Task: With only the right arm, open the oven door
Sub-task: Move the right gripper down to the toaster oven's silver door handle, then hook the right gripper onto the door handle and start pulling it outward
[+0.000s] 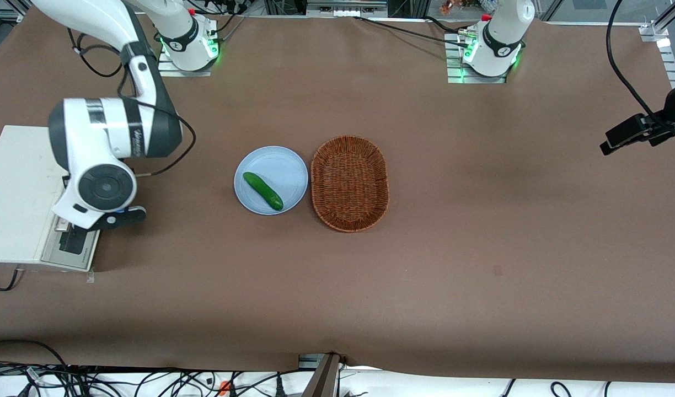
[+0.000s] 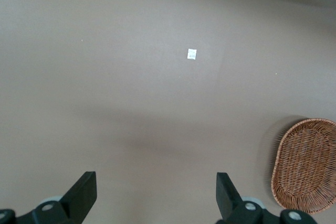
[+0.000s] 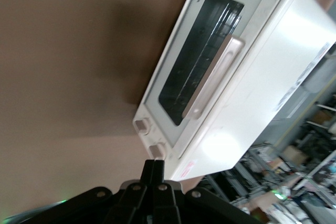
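The cream-white oven (image 1: 15, 193) stands at the working arm's end of the table. Its door (image 3: 202, 59) is closed, with a dark glass window and a silvery bar handle (image 3: 212, 80) across it. Two knobs (image 3: 142, 125) sit beside the door. The right arm (image 1: 103, 149) reaches down over the oven's front. My gripper (image 1: 73, 241) (image 3: 155, 167) hangs just in front of the oven, its fingers shut with nothing between them. The tips are close to one knob (image 3: 157, 150) and apart from the handle.
A light blue plate (image 1: 285, 165) with a green cucumber (image 1: 263, 191) lies mid-table, and a brown wicker basket (image 1: 349, 183) is beside it. A black gripper juts in at the parked arm's end. Cables (image 1: 150, 380) run along the table's near edge.
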